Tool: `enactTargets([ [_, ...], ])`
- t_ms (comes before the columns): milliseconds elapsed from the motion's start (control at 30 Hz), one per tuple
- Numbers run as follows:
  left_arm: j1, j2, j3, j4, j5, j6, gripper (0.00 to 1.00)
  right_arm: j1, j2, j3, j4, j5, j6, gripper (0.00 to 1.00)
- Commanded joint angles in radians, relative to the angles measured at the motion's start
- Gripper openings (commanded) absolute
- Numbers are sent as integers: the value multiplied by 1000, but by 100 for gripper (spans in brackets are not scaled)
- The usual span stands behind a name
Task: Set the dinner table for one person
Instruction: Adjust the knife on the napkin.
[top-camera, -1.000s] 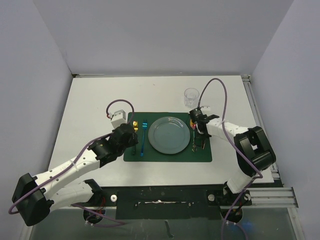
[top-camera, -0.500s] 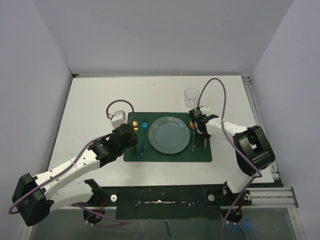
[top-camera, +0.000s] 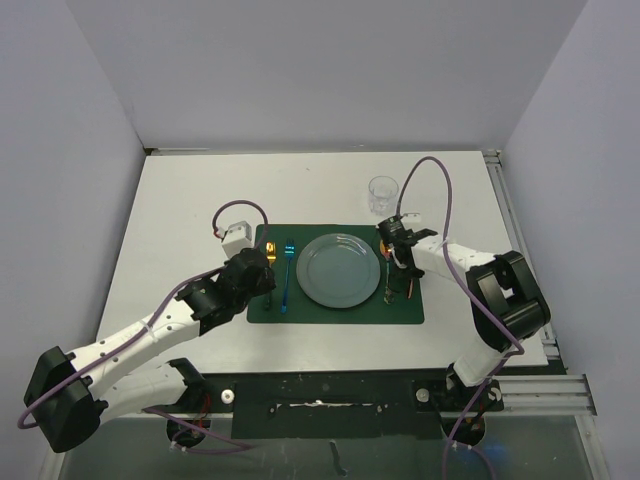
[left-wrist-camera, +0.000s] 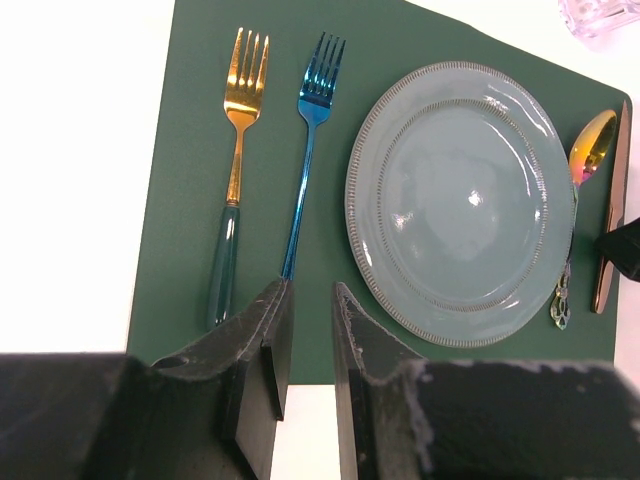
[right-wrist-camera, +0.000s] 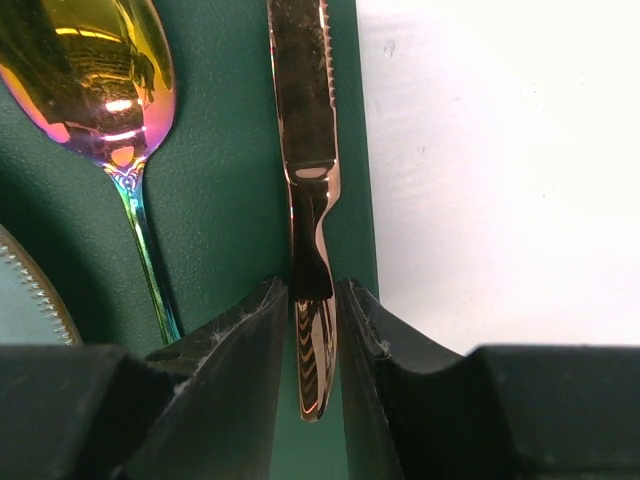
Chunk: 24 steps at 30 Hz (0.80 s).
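On the white dinner table (top-camera: 180, 200) lies a dark green placemat (top-camera: 335, 312) with a grey-blue plate (top-camera: 340, 270) in its middle. Left of the plate lie a gold fork (left-wrist-camera: 238, 140) and a blue fork (left-wrist-camera: 308, 150). To the plate's right are an iridescent spoon (right-wrist-camera: 100, 80) and a copper knife (right-wrist-camera: 305, 130), near the mat's right edge. My right gripper (right-wrist-camera: 313, 288) is open, low over the mat, its jaws loosely straddling the knife's handle. My left gripper (left-wrist-camera: 311, 292) hovers over the mat's near left edge, narrowly open and empty.
A clear glass (top-camera: 382, 193) stands on the table just beyond the placemat's far right corner. A metal rail (top-camera: 510, 220) runs along the table's right edge. Grey walls close in the left, back and right sides.
My right gripper's jaws have parted from the knife handle, and the knife stays flat on the placemat. The left arm has not moved.
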Motion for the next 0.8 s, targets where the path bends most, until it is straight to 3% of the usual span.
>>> enactTargets([
  [0,4,-2,6,41,3,-7,19,-11,-5,17,-7,40,-3,28],
  [267,4,-25,4,29,-10,-6,19,-36,20,-8,37,-8,-11,28],
  [600,6,-10,11,30,-6,-7,19,-111,18,-69,137,-174,-57,28],
  [700,6,-10,11,28,-8,-5,19,-120,22,-75,149,-199,-63,25],
  [767,6,-10,12,29,-9,-5,19,-120,25,-76,152,-210,-67,17],
])
